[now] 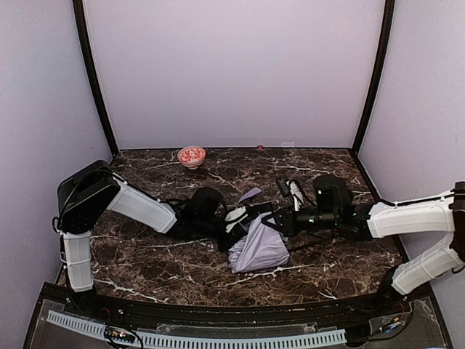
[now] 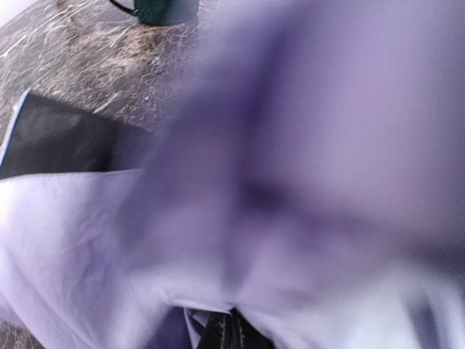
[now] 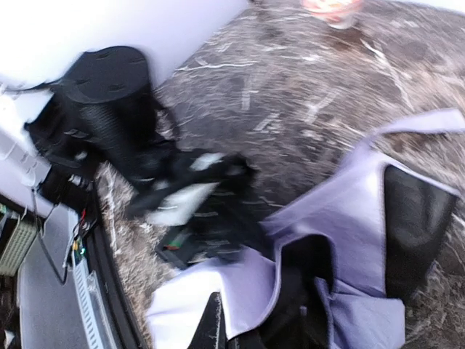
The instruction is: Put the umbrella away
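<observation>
From above, we see the left arm [image 1: 142, 207] and the right arm [image 1: 407, 217] reaching toward each other over the dark marbled surface [image 1: 145, 262], their jaws nearly meeting at mid-table. The umbrella [image 1: 258, 251] lies as a crumpled lavender-silver bundle right at that meeting point, most of it just on the near side of both pairs of jaws, and one small flap of cloth pokes out on the far side of them. The left jaws are closed and so are the right jaws. Both are buried in or against the fabric, but we cannot tell whether either pair has cloth pinched between it. A red patterned bowl [image 1: 192, 155] stands well beyond the left jaws, by the far wall. In the left wrist view the umbrella [image 2: 73, 240] fills nearly everything, blurred and pressed up close to the lens, so only the tips of the jaws show at the bottom edge. A black inner panel [image 2: 51, 138] shows to the left of the pale cloth, and past it a strip of the surface [image 2: 80, 65] runs up to a dark green object [image 2: 163, 9] at the top edge. In the right wrist view the umbrella [image 3: 349, 211] spreads ahead and to the right of the jaws, lavender outside and black inside, with the left arm [image 3: 109, 109] just beyond it and the bowl [image 3: 333, 9] far off.
</observation>
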`<move>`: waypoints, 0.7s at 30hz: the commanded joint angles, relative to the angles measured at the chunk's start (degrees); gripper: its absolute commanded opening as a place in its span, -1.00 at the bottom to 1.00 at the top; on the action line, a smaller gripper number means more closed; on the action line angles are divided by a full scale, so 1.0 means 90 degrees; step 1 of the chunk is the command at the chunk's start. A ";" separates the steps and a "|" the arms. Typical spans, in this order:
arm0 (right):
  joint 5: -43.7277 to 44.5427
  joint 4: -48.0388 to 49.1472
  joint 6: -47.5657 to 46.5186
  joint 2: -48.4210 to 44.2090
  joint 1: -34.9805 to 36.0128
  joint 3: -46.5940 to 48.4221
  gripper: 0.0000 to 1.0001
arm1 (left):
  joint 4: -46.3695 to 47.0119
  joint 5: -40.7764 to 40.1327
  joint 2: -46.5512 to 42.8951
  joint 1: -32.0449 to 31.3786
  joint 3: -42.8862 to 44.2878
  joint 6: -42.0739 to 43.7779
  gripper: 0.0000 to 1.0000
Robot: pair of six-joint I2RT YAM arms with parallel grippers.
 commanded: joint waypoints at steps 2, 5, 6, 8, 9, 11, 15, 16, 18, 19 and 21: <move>-0.0145 0.1094 0.0849 0.1077 -0.0611 -0.0207 -1.00 | -0.0210 0.0529 0.0017 0.0029 -0.0009 0.0467 -1.00; -0.0377 0.1354 0.1017 0.1841 -0.0726 -0.0082 -1.00 | -0.0222 0.0522 0.0058 0.0029 -0.0017 0.0506 -1.00; -0.0438 0.1442 0.1091 0.2175 -0.0779 -0.0069 -1.00 | -0.0182 0.0537 0.0057 0.0034 -0.0045 0.0505 -1.00; -0.0614 0.1663 0.1256 0.2562 -0.0874 -0.0062 -1.00 | -0.0096 0.0529 0.0047 0.0051 -0.0104 0.0474 -1.00; -0.0677 0.1767 0.1317 0.2735 -0.0917 -0.0065 -1.00 | -0.0064 0.0492 0.0038 0.0079 -0.0130 0.0424 -1.00; -0.0791 0.1797 0.1334 0.3041 -0.0962 -0.0049 -1.00 | 0.0010 0.0444 0.0001 0.0204 -0.0171 0.0269 -1.00; -0.1134 0.1732 0.1339 0.3559 -0.0964 0.0019 -1.00 | 0.0144 0.0103 -0.0272 0.0554 -0.0224 -0.0221 -0.57; -0.1182 0.1763 0.1385 0.3617 -0.0964 -0.0006 -1.00 | 0.0098 -0.0140 -0.0370 0.0608 -0.0224 -0.0259 -0.42; -0.1191 0.1802 0.1433 0.3657 -0.0964 -0.0064 -1.00 | -0.0092 -0.0638 -0.0601 0.0660 -0.0203 -0.0235 -0.21; -0.1171 0.1755 0.1446 0.3661 -0.0964 -0.0086 -1.00 | -0.0202 -0.0900 -0.0719 0.0671 -0.0186 -0.0207 -0.15; -0.1107 0.1592 0.1423 0.3659 -0.0964 -0.0056 -1.00 | -0.0397 -0.1298 -0.0985 0.0674 -0.0137 -0.0225 -0.07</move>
